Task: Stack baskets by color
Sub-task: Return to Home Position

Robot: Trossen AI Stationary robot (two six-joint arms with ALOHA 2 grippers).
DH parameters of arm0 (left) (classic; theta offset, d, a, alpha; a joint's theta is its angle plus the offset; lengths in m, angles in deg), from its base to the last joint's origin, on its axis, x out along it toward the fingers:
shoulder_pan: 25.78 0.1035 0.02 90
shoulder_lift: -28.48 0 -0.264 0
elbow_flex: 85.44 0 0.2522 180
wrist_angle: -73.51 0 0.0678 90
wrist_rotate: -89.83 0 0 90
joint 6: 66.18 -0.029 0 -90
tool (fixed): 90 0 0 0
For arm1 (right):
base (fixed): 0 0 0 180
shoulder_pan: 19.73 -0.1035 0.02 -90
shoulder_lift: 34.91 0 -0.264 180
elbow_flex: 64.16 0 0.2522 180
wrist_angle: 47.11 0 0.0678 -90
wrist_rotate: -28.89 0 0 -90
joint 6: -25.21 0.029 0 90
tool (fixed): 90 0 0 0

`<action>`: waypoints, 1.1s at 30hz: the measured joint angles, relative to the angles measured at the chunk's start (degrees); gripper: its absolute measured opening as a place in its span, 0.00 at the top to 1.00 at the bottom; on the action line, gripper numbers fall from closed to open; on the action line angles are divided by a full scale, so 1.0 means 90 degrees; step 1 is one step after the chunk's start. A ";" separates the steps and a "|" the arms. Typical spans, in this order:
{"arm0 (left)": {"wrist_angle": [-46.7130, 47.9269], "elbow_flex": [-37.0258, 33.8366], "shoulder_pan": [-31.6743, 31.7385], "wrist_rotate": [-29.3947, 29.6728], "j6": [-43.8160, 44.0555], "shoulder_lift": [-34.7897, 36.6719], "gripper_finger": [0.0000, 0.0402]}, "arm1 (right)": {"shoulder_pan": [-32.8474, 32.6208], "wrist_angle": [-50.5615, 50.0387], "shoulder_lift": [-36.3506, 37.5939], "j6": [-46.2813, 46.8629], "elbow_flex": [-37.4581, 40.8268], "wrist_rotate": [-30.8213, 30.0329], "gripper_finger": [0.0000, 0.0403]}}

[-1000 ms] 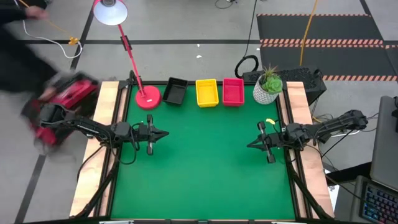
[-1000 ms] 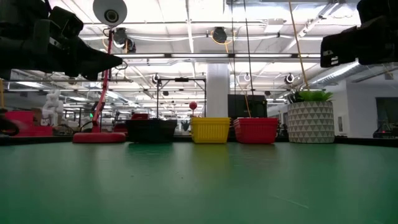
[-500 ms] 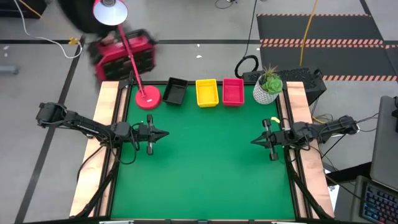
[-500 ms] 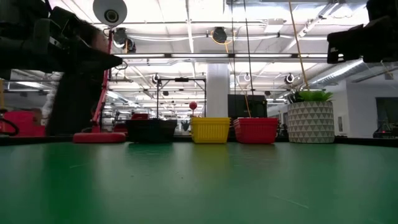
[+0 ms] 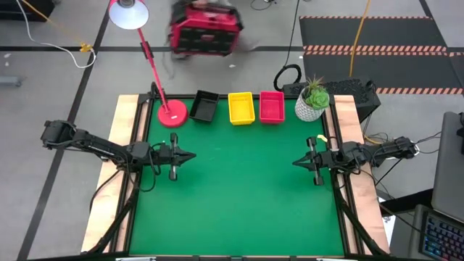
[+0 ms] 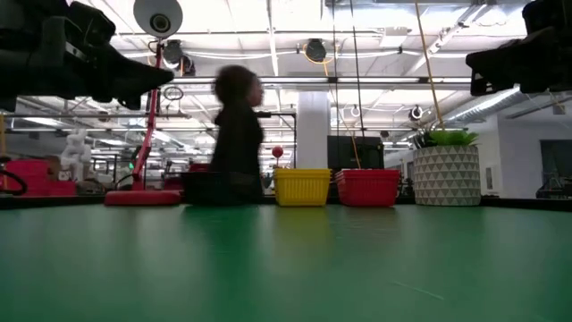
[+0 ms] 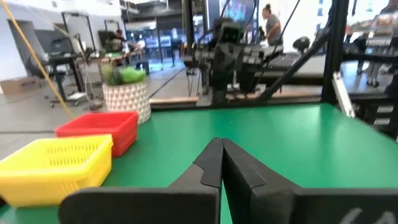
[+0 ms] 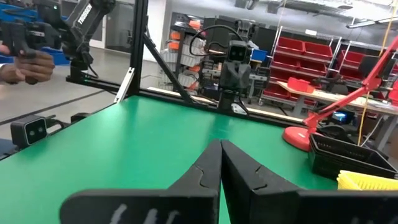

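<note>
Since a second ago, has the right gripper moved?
Yes, slightly. In the high view the right gripper has drawn back toward the right edge of the table, ending a little nearer the white plant pot. It is shut.

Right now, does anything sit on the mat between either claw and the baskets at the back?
Nothing visible does. Only bare green mat lies between the left claw, the right claw and the black basket, yellow basket and red basket. The lamp base and plant pot flank the row.

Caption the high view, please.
Black basket, yellow basket, red basket in a row by the table edge; left arm, right arm parked, jaws shut.
</note>
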 joint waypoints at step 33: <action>0.4263 0.0000 -0.0001 -0.0354 -0.0121 0.4345 0.99 | 0.0000 -0.0025 0.0000 -0.0147 0.0000 0.0000 1.00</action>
